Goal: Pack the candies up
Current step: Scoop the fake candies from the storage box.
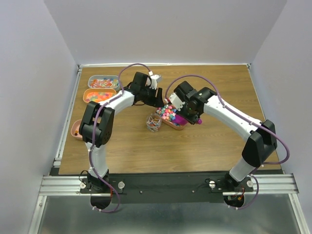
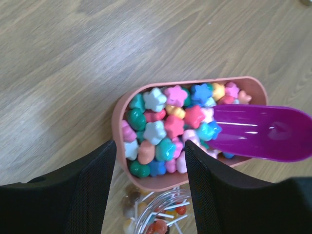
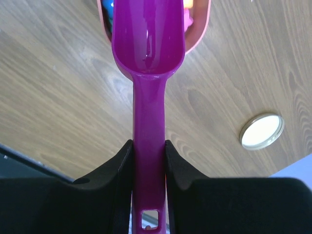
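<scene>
Glossy magenta plastic scoop [image 3: 148,44], shiny smooth candies [image 2: 165,126], matt wood-grain table [image 2: 73,73], matt black fingers [image 2: 92,185]

Top camera is looking down from high above and behind, taking in the whole table [image 1: 146,151] from afar. Left wrist camera is peering steeply down, hovering close over the pink tray [image 2: 117,117] of candies [image 2: 165,126]. Right wrist camera is sighting along the magenta scoop [image 3: 148,48], close too. All three are sharing that tray and scoop.
</scene>
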Robot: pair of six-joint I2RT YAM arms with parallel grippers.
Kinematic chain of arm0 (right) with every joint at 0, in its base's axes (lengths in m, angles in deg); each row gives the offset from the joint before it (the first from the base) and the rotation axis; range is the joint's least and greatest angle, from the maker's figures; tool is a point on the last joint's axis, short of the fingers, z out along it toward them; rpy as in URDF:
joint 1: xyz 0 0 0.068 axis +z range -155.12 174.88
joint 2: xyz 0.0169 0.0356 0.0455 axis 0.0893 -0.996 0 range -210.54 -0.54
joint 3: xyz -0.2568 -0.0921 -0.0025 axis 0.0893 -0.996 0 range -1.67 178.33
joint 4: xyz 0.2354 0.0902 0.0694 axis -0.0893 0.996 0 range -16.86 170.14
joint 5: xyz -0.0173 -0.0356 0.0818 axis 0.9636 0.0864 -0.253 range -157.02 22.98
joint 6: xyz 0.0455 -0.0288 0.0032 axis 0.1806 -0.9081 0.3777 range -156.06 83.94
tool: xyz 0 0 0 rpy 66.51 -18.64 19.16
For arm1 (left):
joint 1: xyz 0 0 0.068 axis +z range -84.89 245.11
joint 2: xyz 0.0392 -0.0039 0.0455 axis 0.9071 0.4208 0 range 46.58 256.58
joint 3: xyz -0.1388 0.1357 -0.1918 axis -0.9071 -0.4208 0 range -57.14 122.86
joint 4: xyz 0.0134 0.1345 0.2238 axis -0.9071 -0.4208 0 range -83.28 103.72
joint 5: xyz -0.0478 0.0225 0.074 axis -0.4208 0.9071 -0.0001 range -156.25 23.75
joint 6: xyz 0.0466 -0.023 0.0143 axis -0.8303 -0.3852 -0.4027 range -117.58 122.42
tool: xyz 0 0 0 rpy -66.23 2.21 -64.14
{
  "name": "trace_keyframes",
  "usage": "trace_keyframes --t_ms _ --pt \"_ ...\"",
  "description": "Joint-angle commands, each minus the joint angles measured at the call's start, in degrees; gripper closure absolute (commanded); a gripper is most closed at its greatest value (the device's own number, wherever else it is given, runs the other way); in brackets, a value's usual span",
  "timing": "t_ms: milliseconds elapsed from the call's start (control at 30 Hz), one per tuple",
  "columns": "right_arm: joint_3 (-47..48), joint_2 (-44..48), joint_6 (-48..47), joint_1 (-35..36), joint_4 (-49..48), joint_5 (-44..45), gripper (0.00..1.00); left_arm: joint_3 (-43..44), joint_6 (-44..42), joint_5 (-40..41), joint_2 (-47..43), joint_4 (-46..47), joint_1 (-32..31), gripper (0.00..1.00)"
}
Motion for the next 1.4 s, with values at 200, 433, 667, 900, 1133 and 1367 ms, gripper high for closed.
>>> trace_keyframes --t_ms 200,433,667,900,1133,1367 --pt "-7.7 0.4 -3.2 0.7 -14.3 -3.0 0.99 -2.0 2.3 -5.6 1.1 4.0 -0.8 0.34" --pt "-10.2 0.9 -3.3 0.7 -19.4 -3.6 0.99 -2.2 2.9 -5.6 1.6 4.0 -1.0 0.34" --pt "-14.7 1.6 -3.3 0.6 -26.8 -5.2 0.99 -2.4 3.4 -6.8 1.1 5.0 -1.5 0.34" --pt "-16.5 1.8 -3.1 -0.7 -30.6 -6.0 0.99 -2.5 3.6 -6.4 0.6 5.1 -1.5 0.34" --pt "-18.7 2.3 -2.7 -1.4 -32.6 -5.9 0.99 -3.2 4.0 -4.5 -2.8 6.5 -1.3 0.34" --pt "-19.0 3.9 -2.0 -1.5 -32.0 -4.5 0.99 -3.3 2.1 10.1 -8.0 3.3 0.9 0.34"
